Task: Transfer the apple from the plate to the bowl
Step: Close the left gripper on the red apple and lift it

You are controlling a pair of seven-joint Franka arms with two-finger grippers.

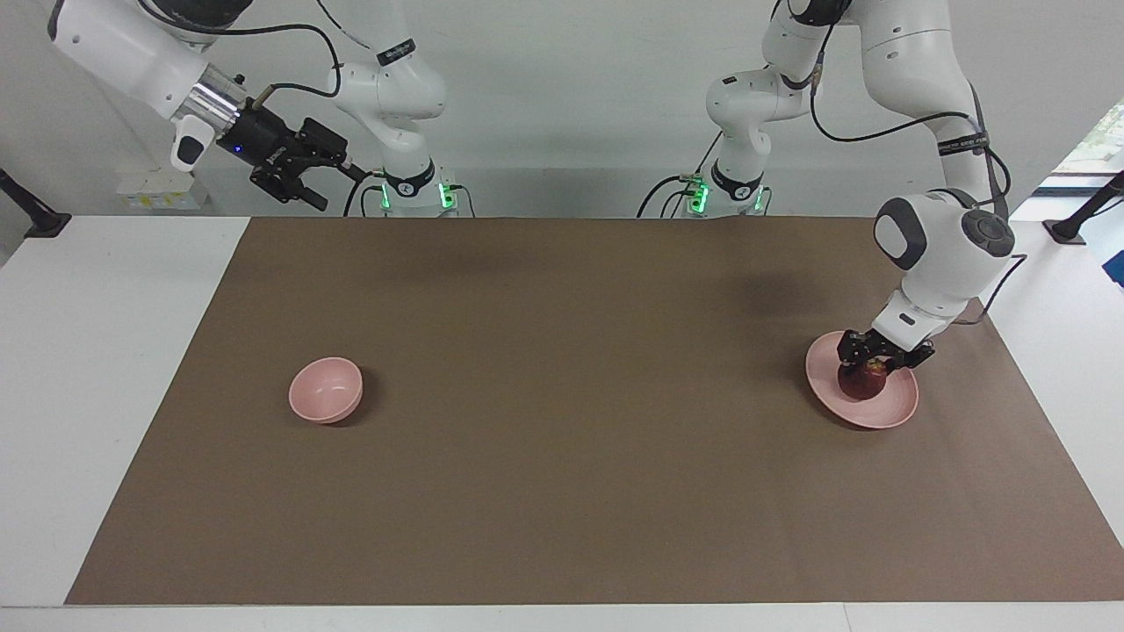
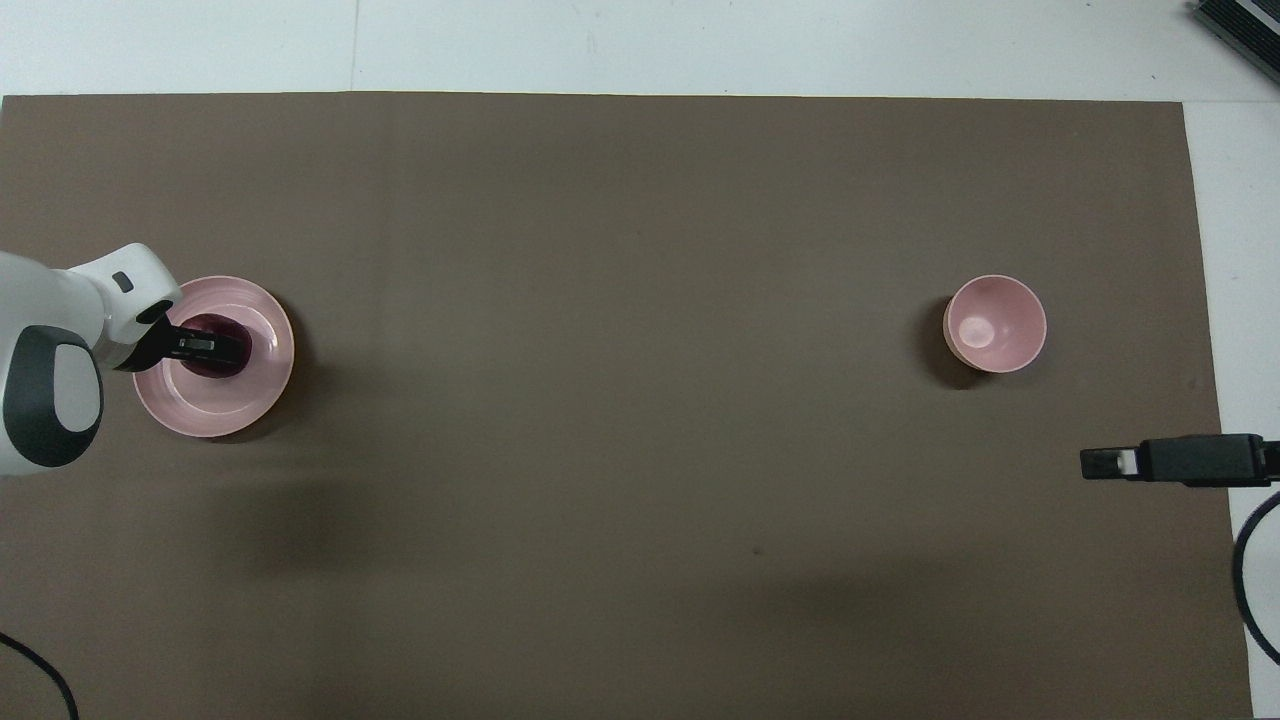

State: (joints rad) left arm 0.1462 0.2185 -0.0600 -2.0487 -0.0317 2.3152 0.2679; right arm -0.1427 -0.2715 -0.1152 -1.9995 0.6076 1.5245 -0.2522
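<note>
Apple (image 1: 865,381) is lying on the plate (image 1: 891,412) at the left arm's end of the bench (image 1: 562,491), and the left claw (image 1: 881,358) has been brought down over it from above. Its fingers are standing on either side of the fruit, but whether they are already pressing on it cannot be told from these views. In the overhead view the claw body is covering most of the apple (image 2: 222,352), and only a dark red edge is showing on the plate (image 2: 250,400).

The step in hand is judged to be the grasp. For a good grasp, the fingers should be brought down to the widest part of the round fruit before they are closed, because a hold too near the top is likely to slip off. The plate is light and shallow, so the lift should be made straight up, so that the rim is not being dragged along.

The bowl (image 1: 326,389) is standing well apart from the left claw, toward the right arm's end of the bench, so a long carry is expected. The right claw (image 1: 294,184) is waiting high over the bench edge near its own base; its fingers are being held wide apart and nothing is held in them.

No brand, label or writing can be read on the apple, plate or bowl. Small marks on the arms are not legible.
</note>
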